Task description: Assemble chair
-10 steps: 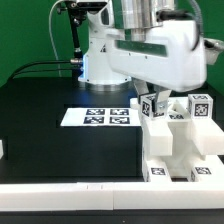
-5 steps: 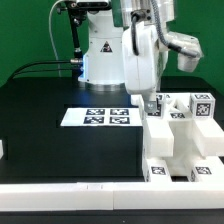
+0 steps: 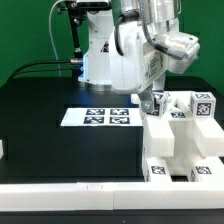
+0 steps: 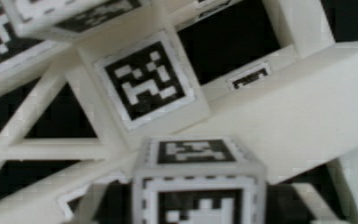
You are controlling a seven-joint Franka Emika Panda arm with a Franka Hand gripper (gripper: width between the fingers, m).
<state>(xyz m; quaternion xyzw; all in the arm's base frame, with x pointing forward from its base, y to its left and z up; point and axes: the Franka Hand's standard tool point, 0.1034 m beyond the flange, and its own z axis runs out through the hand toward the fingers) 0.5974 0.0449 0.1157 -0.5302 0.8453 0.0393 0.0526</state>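
Observation:
The chair (image 3: 178, 140) is a white blocky structure with black-and-white tags at the exterior view's right, near the table's front. My gripper (image 3: 150, 99) is down at its upper left corner. In the wrist view a small white tagged chair piece (image 4: 195, 186) sits between my fingers (image 4: 94, 203), and the jaws look shut on it. Behind it in the wrist view are white chair bars and a larger tagged block (image 4: 144, 84). The fingertips themselves are visible in the exterior view.
The marker board (image 3: 98, 117) lies flat on the black table to the left of the chair. The robot base (image 3: 100, 60) stands behind it. A white ledge (image 3: 70, 197) runs along the table's front edge.
The arm's upper links and wrist have turned about the gripper's axis. The gripper has stayed at the same spot on the chair's upper left corner.

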